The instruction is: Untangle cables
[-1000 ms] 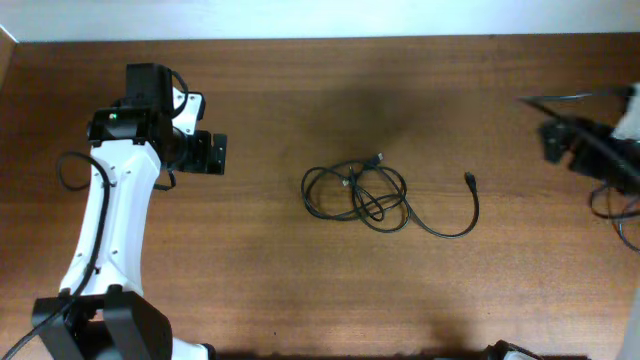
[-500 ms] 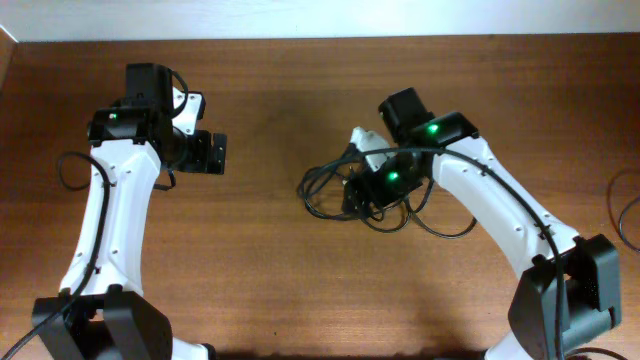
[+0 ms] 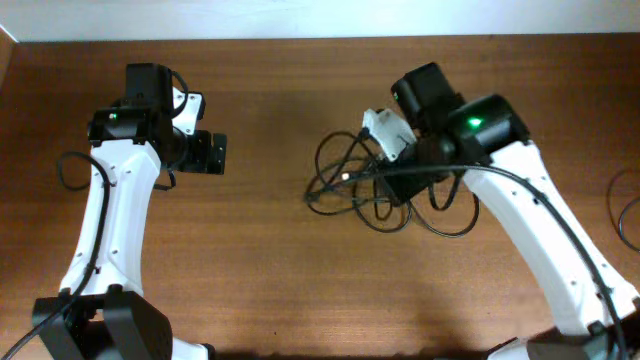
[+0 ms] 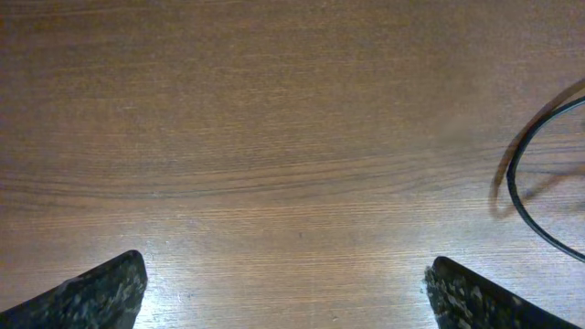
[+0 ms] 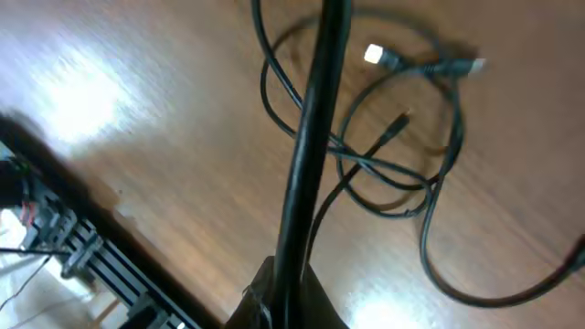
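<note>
The cables (image 3: 365, 190) are thin black cords lying in tangled loops at the middle of the wooden table (image 3: 270, 270). My right gripper (image 3: 397, 172) hangs over the tangle, shut on one strand. In the right wrist view the arm's own thick cable runs up across the frame. Below it lie loose loops (image 5: 402, 174) and a small plug (image 5: 377, 55). My left gripper (image 3: 213, 153) stands open well to the left, apart from the tangle. Between its wide fingers (image 4: 105, 291) is bare wood, and one cable loop (image 4: 535, 201) shows at the right edge.
The arms' own thicker black cables hang at the left (image 3: 68, 170) and at the right edge (image 3: 628, 215). A white wall strip (image 3: 300, 18) borders the table's far edge. A black frame (image 5: 64, 242) past the table edge shows in the right wrist view.
The right arm swung in from the far right, shut its jaws on a strand and pulled up and right, stretching the loops. The left arm has not moved.
</note>
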Tool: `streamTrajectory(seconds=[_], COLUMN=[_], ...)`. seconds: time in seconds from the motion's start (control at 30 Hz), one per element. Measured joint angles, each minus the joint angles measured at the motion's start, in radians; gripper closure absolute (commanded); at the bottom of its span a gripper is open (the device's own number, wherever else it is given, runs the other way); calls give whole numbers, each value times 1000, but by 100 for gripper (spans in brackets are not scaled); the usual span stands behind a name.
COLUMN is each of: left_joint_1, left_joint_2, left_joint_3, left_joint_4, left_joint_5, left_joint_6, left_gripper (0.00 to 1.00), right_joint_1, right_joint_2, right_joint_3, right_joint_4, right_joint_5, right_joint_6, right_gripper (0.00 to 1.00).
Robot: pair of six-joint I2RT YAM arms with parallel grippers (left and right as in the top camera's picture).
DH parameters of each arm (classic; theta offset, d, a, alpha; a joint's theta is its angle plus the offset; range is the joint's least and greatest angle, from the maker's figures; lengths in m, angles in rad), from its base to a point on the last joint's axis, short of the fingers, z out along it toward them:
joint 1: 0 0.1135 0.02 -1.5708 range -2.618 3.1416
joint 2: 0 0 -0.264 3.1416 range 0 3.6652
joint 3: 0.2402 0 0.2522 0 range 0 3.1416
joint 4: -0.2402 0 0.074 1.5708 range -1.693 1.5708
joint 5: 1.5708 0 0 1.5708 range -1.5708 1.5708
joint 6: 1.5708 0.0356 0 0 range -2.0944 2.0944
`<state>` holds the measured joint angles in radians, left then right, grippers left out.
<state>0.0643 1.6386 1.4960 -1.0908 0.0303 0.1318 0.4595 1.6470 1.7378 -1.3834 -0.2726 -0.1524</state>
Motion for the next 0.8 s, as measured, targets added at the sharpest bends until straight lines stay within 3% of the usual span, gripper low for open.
streamTrajectory(seconds=[0.2,0.47,0.8], left_joint_1=[0,0,0], left_joint_2=[0,0,0], left_joint_3=[0,0,0], left_joint_4=[0,0,0], left_joint_5=[0,0,0], left_joint_6=[0,0,0], left_gripper=[1,1,1], right_joint_1=[0,0,0], right_joint_2=[-178,-526,-500], right_joint_3=[78,86,89], right_joint_4=[26,260,272], right_joint_5=[-48,-95,-80], right_joint_6=[27,37,37], right_gripper=[96,96,96])
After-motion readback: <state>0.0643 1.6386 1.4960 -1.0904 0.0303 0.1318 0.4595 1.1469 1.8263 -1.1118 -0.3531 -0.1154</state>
